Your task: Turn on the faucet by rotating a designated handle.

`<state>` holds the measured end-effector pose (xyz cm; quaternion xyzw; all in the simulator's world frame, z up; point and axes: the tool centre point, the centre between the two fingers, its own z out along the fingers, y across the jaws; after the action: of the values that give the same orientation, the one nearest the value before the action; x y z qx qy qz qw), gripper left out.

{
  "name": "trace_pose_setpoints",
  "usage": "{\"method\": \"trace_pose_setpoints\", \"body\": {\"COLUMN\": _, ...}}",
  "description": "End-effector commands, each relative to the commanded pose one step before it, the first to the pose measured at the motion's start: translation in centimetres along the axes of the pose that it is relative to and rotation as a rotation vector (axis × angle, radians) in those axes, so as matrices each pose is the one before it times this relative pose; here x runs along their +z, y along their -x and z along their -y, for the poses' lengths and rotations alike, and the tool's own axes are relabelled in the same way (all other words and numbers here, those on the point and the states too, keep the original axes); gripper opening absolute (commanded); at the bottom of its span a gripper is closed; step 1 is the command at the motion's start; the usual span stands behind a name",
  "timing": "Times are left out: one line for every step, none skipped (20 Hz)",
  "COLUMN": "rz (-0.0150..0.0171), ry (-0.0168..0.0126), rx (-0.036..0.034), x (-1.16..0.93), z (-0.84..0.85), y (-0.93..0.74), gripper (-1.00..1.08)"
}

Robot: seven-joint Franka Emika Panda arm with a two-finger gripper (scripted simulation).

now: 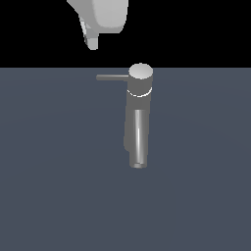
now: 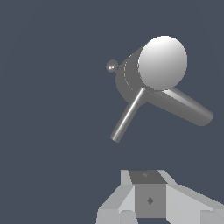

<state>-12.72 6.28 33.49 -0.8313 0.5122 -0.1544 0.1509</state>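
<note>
Faucet (image 1: 138, 115) upright, centre of frame, on grey surface (image 1: 49, 186); handle (image 1: 112, 77) projecting left from cap, untouched. Gripper (image 1: 91, 43) at top, above and clear of rod tip, apparently staged for a sideways push. Finger spacing: cannot tell

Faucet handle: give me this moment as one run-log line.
phase: approach | gripper: above, apart from handle, holding nothing | handle: points to exterior view's left from faucet cap | fingers: opening unclear | contact: none
</note>
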Motion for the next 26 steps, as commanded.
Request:
{"method": "trace_pose_setpoints", "body": {"rz": -0.01883, "ry": -0.01966, "rx": 0.0626, "x": 1.022, "z": 0.617, "y": -0.348, "gripper": -1.0}}
{"method": "trace_pose_setpoints", "body": {"rz": -0.00758, "ry": -0.00753, "rx": 0.02474, "x": 0.414, "z": 0.253, "y": -0.139, "gripper": -1.0}}
{"method": "trace_pose_setpoints", "body": {"rz": -0.00765, "ry": -0.00762, "rx": 0.02499, "x": 0.418, "z": 0.256, "y": -0.141, "gripper": -1.0}}
{"method": "trace_pose_setpoints", "body": {"rz": -0.00769, "ry": -0.00767, "rx": 0.02516, "x": 0.42, "z": 0.259, "y": -0.143, "gripper": -1.0}}
{"method": "trace_pose_setpoints", "body": {"rz": -0.00754, "ry": -0.00753, "rx": 0.0247, "x": 0.413, "z": 0.256, "y": -0.142, "gripper": -1.0}}
{"method": "trace_pose_setpoints", "body": {"rz": -0.00733, "ry": -0.00732, "rx": 0.02403, "x": 0.401, "z": 0.251, "y": -0.138, "gripper": -1.0}}
{"method": "trace_pose_setpoints", "body": {"rz": -0.00713, "ry": -0.00709, "rx": 0.02333, "x": 0.39, "z": 0.245, "y": -0.136, "gripper": -1.0}}
{"method": "trace_pose_setpoints", "body": {"rz": -0.00692, "ry": -0.00686, "rx": 0.02261, "x": 0.377, "z": 0.238, "y": -0.133, "gripper": -1.0}}
{"method": "trace_pose_setpoints", "body": {"rz": -0.00672, "ry": -0.00661, "rx": 0.02187, "x": 0.364, "z": 0.231, "y": -0.13, "gripper": -1.0}}
{"method": "trace_pose_setpoints", "body": {"rz": -0.00649, "ry": -0.00634, "rx": 0.02104, "x": 0.351, "z": 0.224, "y": -0.126, "gripper": -1.0}}
{"method": "trace_pose_setpoints", "body": {"rz": -0.00624, "ry": -0.00602, "rx": 0.02007, "x": 0.334, "z": 0.214, "y": -0.123, "gripper": -1.0}}
{"method": "trace_pose_setpoints", "body": {"rz": -0.00596, "ry": -0.00567, "rx": 0.019, "x": 0.316, "z": 0.203, "y": -0.118, "gripper": -1.0}}
{"method": "trace_pose_setpoints", "body": {"rz": -0.00568, "ry": -0.00531, "rx": 0.01792, "x": 0.298, "z": 0.192, "y": -0.113, "gripper": -1.0}}
{"method": "trace_pose_setpoints", "body": {"rz": -0.0054, "ry": -0.00494, "rx": 0.01678, "x": 0.28, "z": 0.181, "y": -0.107, "gripper": -1.0}}
{"method": "trace_pose_setpoints", "body": {"rz": -0.00511, "ry": -0.00456, "rx": 0.01562, "x": 0.26, "z": 0.169, "y": -0.102, "gripper": -1.0}}
{"method": "trace_pose_setpoints", "body": {"rz": -0.00481, "ry": -0.00417, "rx": 0.01442, "x": 0.24, "z": 0.156, "y": -0.097, "gripper": -1.0}}
{"method": "trace_pose_setpoints", "body": {"rz": -0.00447, "ry": -0.00377, "rx": 0.01316, "x": 0.219, "z": 0.142, "y": -0.091, "gripper": -1.0}}
{"method": "trace_pose_setpoints", "body": {"rz": -0.00412, "ry": -0.00339, "rx": 0.01193, "x": 0.199, "z": 0.129, "y": -0.083, "gripper": -1.0}}
{"method": "trace_pose_setpoints", "body": {"rz": -0.00379, "ry": -0.00305, "rx": 0.01079, "x": 0.181, "z": 0.117, "y": -0.077, "gripper": -1.0}}
{"method": "trace_pose_setpoints", "body": {"rz": -0.00352, "ry": -0.00271, "rx": 0.00973, "x": 0.164, "z": 0.105, "y": -0.07, "gripper": -1.0}}
{"method": "trace_pose_setpoints", "body": {"rz": -0.00328, "ry": -0.00241, "rx": 0.00874, "x": 0.147, "z": 0.095, "y": -0.066, "gripper": -1.0}}
{"method": "trace_pose_setpoints", "body": {"rz": -0.00305, "ry": -0.00213, "rx": 0.00784, "x": 0.132, "z": 0.085, "y": -0.063, "gripper": -1.0}}
{"method": "trace_pose_setpoints", "body": {"rz": -0.00281, "ry": -0.00188, "rx": 0.00701, "x": 0.12, "z": 0.076, "y": -0.056, "gripper": -1.0}}
{"method": "trace_pose_setpoints", "body": {"rz": -0.00256, "ry": -0.00167, "rx": 0.00627, "x": 0.106, "z": 0.068, "y": -0.052, "gripper": -1.0}}
{"method": "trace_pose_setpoints", "body": {"rz": -0.00228, "ry": -0.00146, "rx": 0.00551, "x": 0.094, "z": 0.06, "y": -0.046, "gripper": -1.0}}
{"method": "trace_pose_setpoints", "body": {"rz": -0.00202, "ry": -0.00126, "rx": 0.00479, "x": 0.082, "z": 0.052, "y": -0.041, "gripper": -1.0}}
